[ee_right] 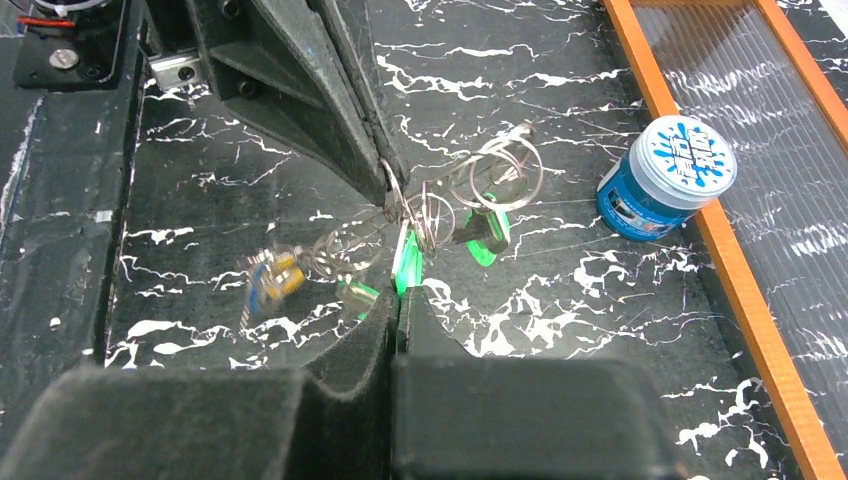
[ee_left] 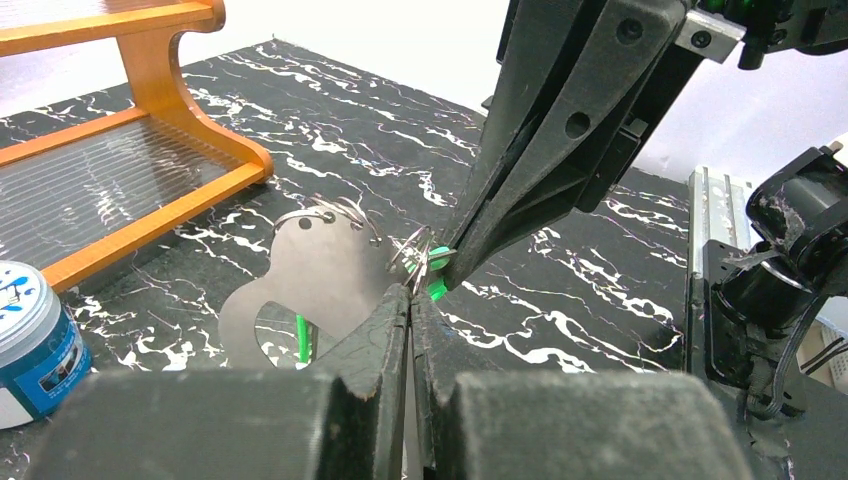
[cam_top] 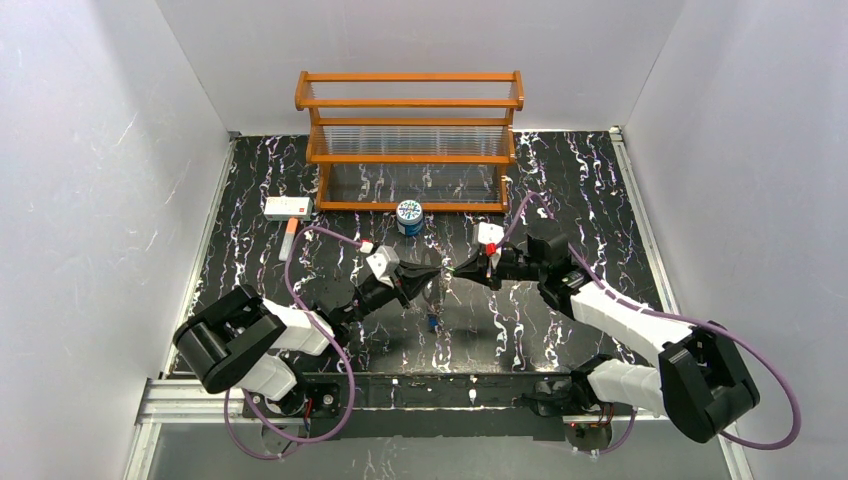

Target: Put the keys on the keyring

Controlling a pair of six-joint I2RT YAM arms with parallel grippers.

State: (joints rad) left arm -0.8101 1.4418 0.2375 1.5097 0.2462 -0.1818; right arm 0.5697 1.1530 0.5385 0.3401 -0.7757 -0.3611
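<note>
Both grippers meet tip to tip above the middle of the table. My left gripper (cam_top: pixel 436 272) (ee_left: pixel 412 292) is shut on the edge of the keyring (ee_left: pixel 300 285), a flat greyish loop with an open middle and small wire rings (ee_right: pixel 500 170) on it. My right gripper (cam_top: pixel 456 270) (ee_right: pixel 398 296) is shut on a green key (ee_right: pixel 405 262), whose head also shows by the left tips (ee_left: pixel 437 289). More keys hang off the rings: a green one (ee_right: pixel 485 235), another green one (ee_right: pixel 358 295) and a blurred blue-and-yellow one (ee_right: pixel 272 275) (cam_top: pixel 432 320).
An orange wooden rack (cam_top: pixel 410 140) stands at the back, with a blue-and-white can (cam_top: pixel 409 217) (ee_right: pixel 665 175) just in front of it. A white box with a red mark (cam_top: pixel 288 207) lies at the back left. White walls close in both sides.
</note>
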